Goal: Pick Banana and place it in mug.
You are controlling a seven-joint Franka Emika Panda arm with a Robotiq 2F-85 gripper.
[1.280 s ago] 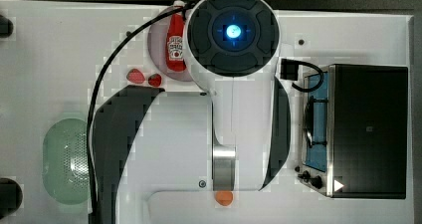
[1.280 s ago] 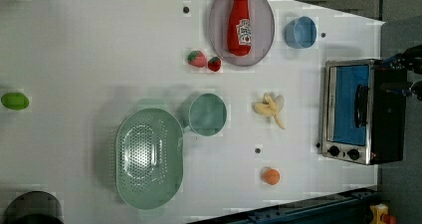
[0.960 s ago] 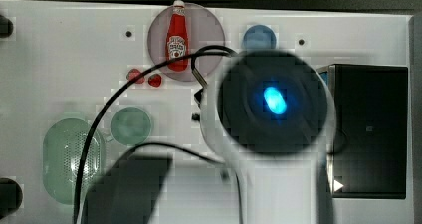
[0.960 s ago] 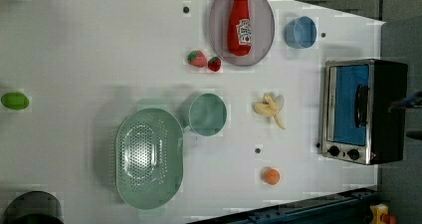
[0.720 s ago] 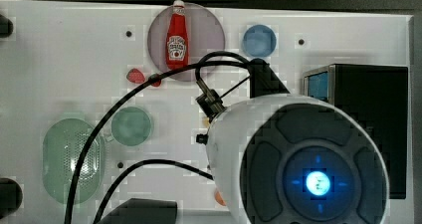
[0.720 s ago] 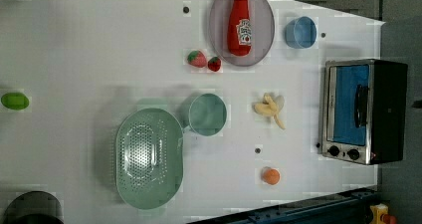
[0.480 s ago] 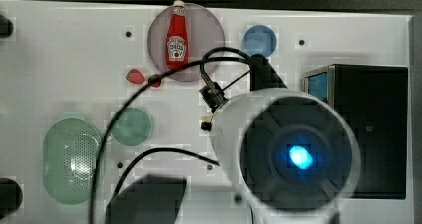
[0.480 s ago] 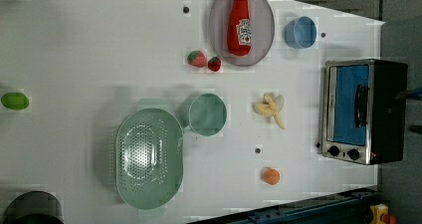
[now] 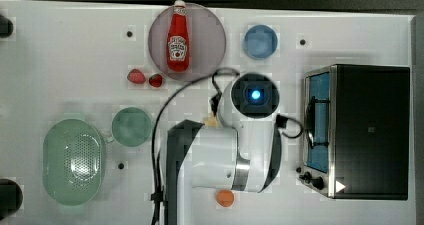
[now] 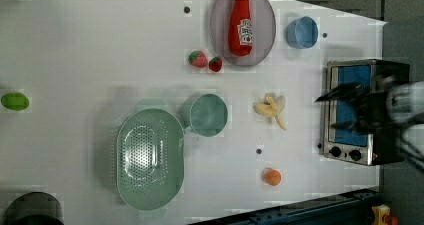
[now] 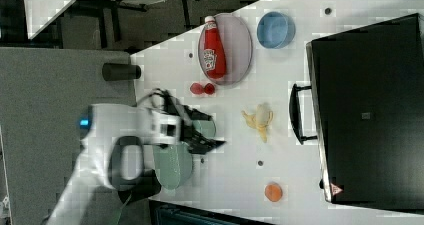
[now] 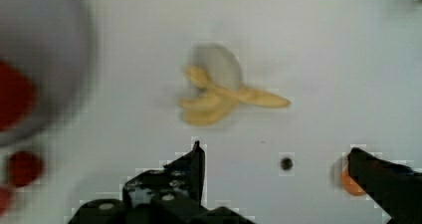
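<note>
Approaching the small pale yellow peeled banana (image 12: pixel 224 92).
Jaws spread wide and empty above white counter (image 10: pixel 100 45), ready to straddle it; round muted-green mug (image 10: pixel 207 115) waiting nearby.

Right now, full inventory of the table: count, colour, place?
banana: 1, pale yellow, peeled, between mug and toaster oven in the left view
mug: 1, muted green, beside the colander
colander: 1, pale green, perforated
ketchup bottle: 1, red, lying on the plate
plate: 1, grey
strawberries: 2, red, beside the plate
blue cup: 1
orange: 1, near the table's edge
lime-green object: 1, at the left view's left
toaster oven: 1, black and silver
gripper: 1, black fingers open, above the table near the banana
</note>
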